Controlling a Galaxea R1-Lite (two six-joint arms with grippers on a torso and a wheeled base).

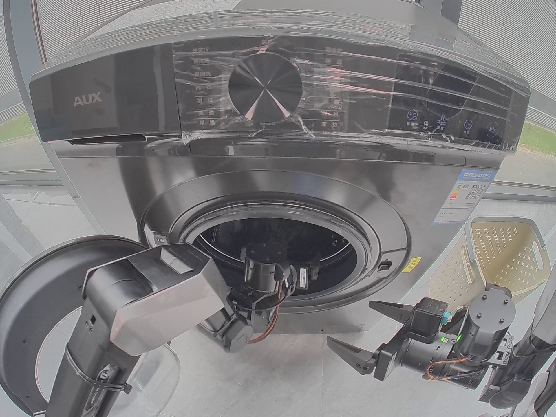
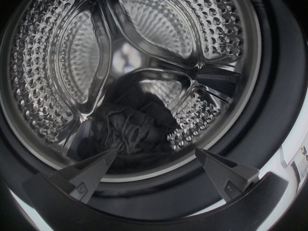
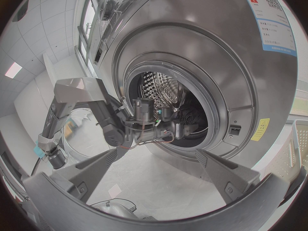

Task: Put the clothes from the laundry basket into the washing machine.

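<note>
The clothes [image 2: 128, 129] are a crumpled heap of dark fabric with a thin cord or seam looping across it, lying on the floor of the drum [image 2: 41, 64] inside the washing machine [image 1: 278, 163]. The machine's round opening sits in the centre of the head view. Its door [image 1: 35, 308] is swung open at the lower left of that frame. The fabric will likely handle as soft, limp and light. It should sag and trail from any hold, may snag on the door seal, and carries no risk of breaking. A pinch into a raised fold near the middle of the bundle looks the surest place to take it, since an edge would let the rest drag. The left gripper [image 2: 155, 152] is at the mouth of the drum with its fingers spread wide and nothing between them. The heap lies just beyond the fingertips, deeper in the drum and apart from them, so it looks already deposited. The right gripper [image 1: 350, 322] hangs at the lower right of the head view, in front of the machine and below its opening, also wide open and empty. The laundry basket [image 1: 509, 250] stands at the right edge of that frame, near the right arm. Its perforated wall faces the camera, and whether more clothes lie in it cannot be told.
</note>
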